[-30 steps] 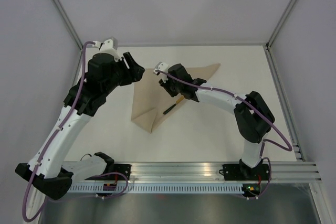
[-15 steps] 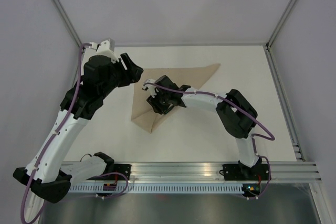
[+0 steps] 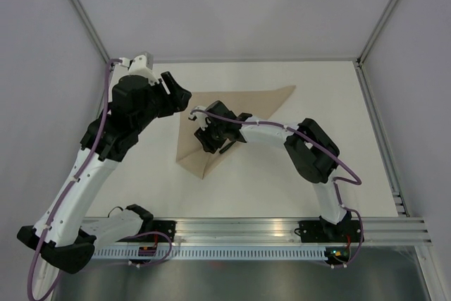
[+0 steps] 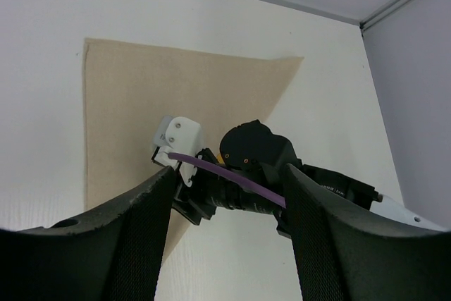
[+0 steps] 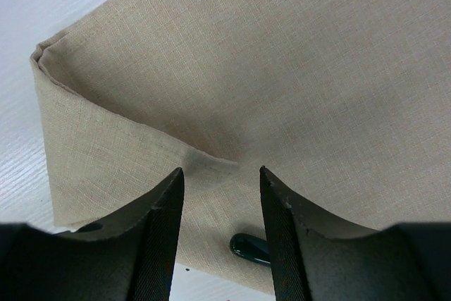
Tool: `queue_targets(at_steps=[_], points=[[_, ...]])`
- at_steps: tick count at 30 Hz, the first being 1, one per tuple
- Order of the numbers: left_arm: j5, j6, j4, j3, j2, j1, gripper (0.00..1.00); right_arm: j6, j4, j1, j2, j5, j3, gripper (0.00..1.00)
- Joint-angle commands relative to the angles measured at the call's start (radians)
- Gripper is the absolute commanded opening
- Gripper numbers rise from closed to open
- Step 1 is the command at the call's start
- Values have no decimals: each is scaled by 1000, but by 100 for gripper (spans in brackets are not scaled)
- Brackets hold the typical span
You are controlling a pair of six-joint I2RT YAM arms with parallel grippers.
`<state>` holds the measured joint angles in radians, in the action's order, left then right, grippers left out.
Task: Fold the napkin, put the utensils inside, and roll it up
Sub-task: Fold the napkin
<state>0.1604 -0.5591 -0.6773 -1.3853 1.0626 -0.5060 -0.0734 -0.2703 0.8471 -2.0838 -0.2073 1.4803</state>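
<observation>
From where I sit, the fold looks done: the napkin (image 3: 264, 101) lies on the table (image 3: 282, 174) as a flat triangle, its long edge along the near-right side and one corner pointing at the arm bases. The right gripper (image 5: 218, 180) hangs low over the left-middle of the cloth, jaws parted about halfway with nothing between them but bare fabric below. In its wrist view a flap of cloth is turned over at the near-left corner, and the dark green tip of the utensil (image 5: 252, 247) lies on top of the cloth just beside the right finger. The rest of the utensil lies uncovered on the cloth, only hidden from this view by the gripper, though from above the arm hides part of that spot. The left gripper (image 4: 229, 174) hovers high off the napkin's far-left corner, jaws wide and holding nothing. I would call this the start of the roll. The next move calls for pinching the turned-over edge near the utensil, keeping the stick trapped against the cloth, and carrying that edge across toward the far corner, with the left arm free to pin the cloth if it slides. I can read no brand, label or writing anywhere in these views.
</observation>
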Motion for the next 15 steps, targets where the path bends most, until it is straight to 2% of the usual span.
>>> queue_targets(at_steps=[1, 15], points=[[50, 2, 35, 8, -49, 0, 68, 27, -10, 6, -21, -18, 43, 53], [110, -27, 50, 9, -127, 0, 70, 30, -20, 9, -53, -21, 61, 51]])
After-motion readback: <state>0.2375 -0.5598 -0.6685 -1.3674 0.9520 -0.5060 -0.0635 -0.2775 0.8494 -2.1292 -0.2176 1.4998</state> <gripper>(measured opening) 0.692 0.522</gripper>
